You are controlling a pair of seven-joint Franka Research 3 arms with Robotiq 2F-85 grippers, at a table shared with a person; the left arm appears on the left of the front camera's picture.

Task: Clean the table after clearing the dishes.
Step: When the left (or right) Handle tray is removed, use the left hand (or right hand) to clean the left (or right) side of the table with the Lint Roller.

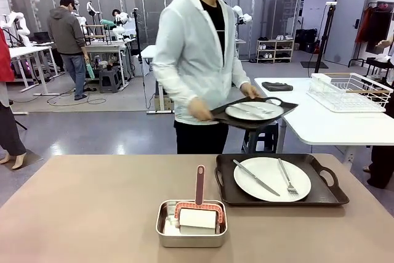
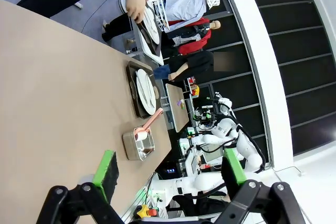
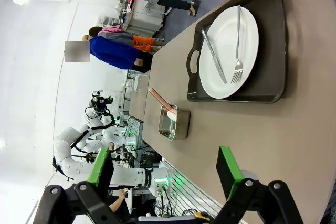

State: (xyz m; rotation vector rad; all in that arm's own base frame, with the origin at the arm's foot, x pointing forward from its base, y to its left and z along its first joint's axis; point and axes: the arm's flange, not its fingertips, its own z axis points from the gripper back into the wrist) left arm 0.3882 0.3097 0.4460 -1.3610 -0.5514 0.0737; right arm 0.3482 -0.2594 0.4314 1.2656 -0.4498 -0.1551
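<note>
Tray (image 1: 229, 195) with plate (image 1: 268, 167) on table (image 1: 92, 207), right of steel pan (image 1: 191, 239).
Person (image 1: 197, 47) holds second tray (image 1: 284, 108) beyond far edge; left gripper (image 2: 169, 167) and right gripper (image 3: 164, 169) both gape wide, empty.

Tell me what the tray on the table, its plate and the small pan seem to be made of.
tray: dark and matte, probably plastic, judging by its moulded handles. plate: smooth glossy white, likely ceramic, though melamine would look the same. pan: metal, probably stainless steel, given its silvery sheen.
</note>
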